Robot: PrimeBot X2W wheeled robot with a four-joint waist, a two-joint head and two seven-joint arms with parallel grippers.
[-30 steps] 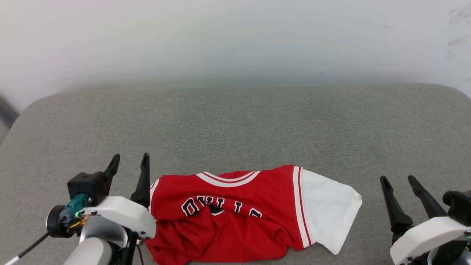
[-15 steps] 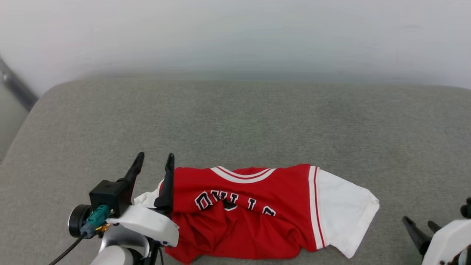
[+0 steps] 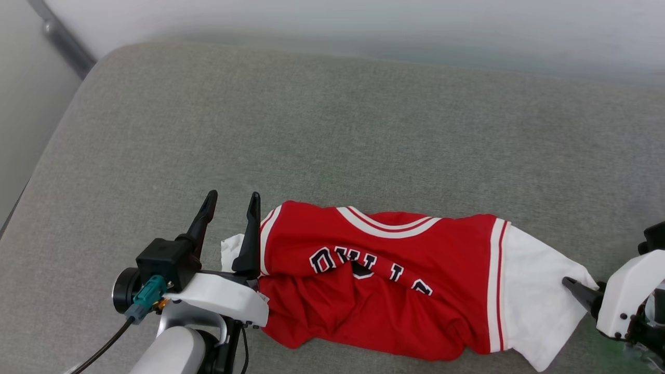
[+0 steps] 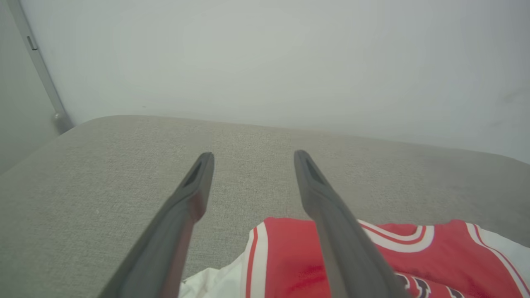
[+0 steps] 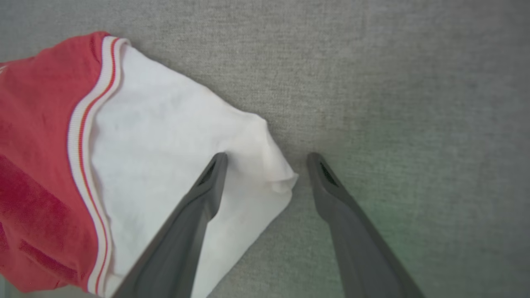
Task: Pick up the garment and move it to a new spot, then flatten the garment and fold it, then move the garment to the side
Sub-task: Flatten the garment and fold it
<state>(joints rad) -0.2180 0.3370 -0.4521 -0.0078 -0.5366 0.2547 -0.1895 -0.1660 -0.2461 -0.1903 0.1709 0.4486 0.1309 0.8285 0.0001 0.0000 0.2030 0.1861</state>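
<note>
Surface: grey woven cushion (image 3: pixel 332 130) with a pale wall (image 3: pixel 363 21) behind it and a dark bar (image 3: pixel 62 34) in the far left corner.
Garment: the garment (image 3: pixel 395 275) lies crumpled on the near part of the cushion, collar away from the robot. The black lettering (image 3: pixel 363 265) is broken by a fold and the lower body is bunched.
Left gripper: the left gripper (image 3: pixel 233 194) is spread wide and holds nothing. One finger lies over the red shoulder and the other over bare cushion, with the left sleeve (image 3: pixel 231 249) peeking out between them.
Right gripper: the right gripper (image 5: pixel 268 156) is spread wide and holds nothing. It straddles the outer corner of the right sleeve (image 5: pixel 165 136), one finger over white cloth and one over cushion. I cannot tell whether it touches.
Camera: the head has tipped and turned over the last second, so most of the garment's shift across the head view is not real movement.
Changed: the right gripper stood well apart from the sleeve and now sits at its edge. The left gripper has barely moved. Both have stayed spread.
Garment change: its shape looks the same, so it has not been lifted.
Meaning: probably the approach for the first pick-up, with one arm at each end.
Next: the grippers likely need to lower and pinch cloth on both sides.
Risk: the right gripper has only a thin corner, which could slip out.
</note>
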